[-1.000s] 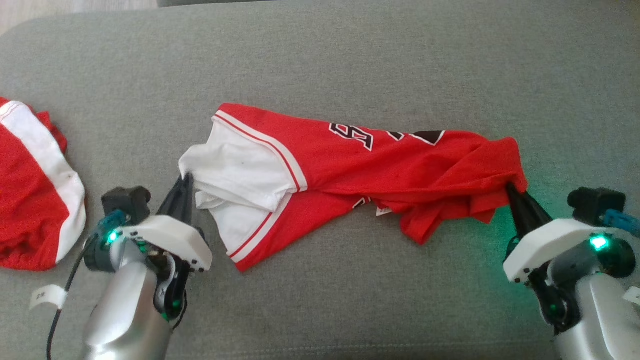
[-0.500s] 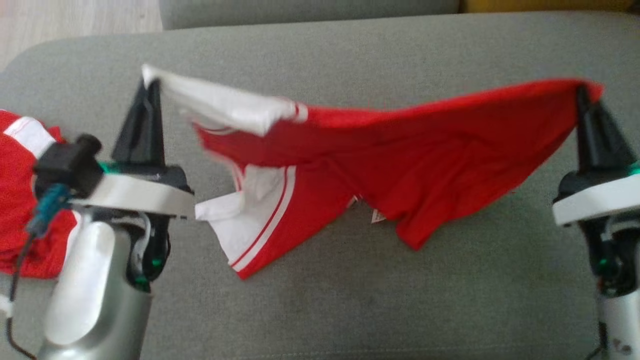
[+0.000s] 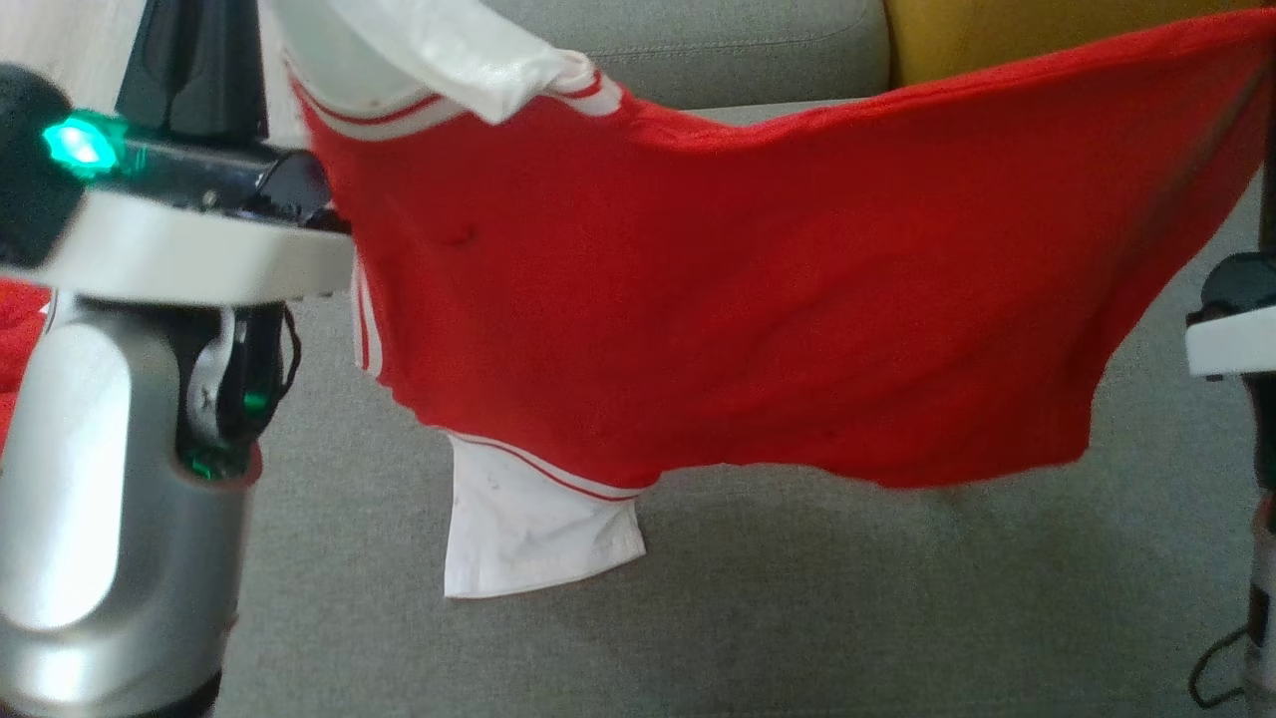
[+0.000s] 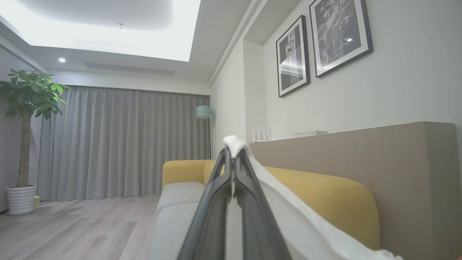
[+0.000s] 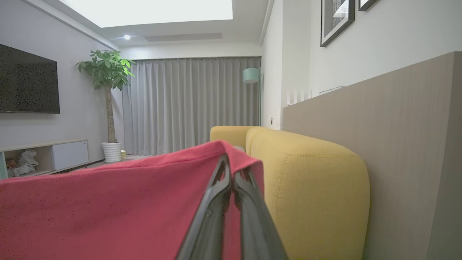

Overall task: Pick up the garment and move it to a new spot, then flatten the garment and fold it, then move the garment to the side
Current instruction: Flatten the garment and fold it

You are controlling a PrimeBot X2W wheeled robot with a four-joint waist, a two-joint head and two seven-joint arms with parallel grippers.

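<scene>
Left wrist view: the left claw (image 4: 232,153) is clenched on a white fold of the garment (image 4: 288,216), a tuft of which pokes out above the tips; the white cloth falls away to the claw's lower right; beyond the claw stands a yellow sofa (image 4: 325,195) with a grey seat (image 4: 177,191), and further off to its left grey curtains (image 4: 122,144) and a potted plant (image 4: 27,94); two framed pictures (image 4: 325,39) hang high to its right.

Right wrist view: the right claw (image 5: 231,169) is clamped over the garment's red edge; the red cloth stretches off to the claw's left and hides the lower room; the yellow sofa arm sits just right of the claw.

Head view: the garment hangs between the two claws as a broad red sheet above the grey seat, hiding much of it; a white sleeve (image 3: 538,529) dangles lowest, nearer the left claw; whether it touches the seat cannot be told; a second red cloth (image 3: 15,329) shows outside the left arm.
</scene>
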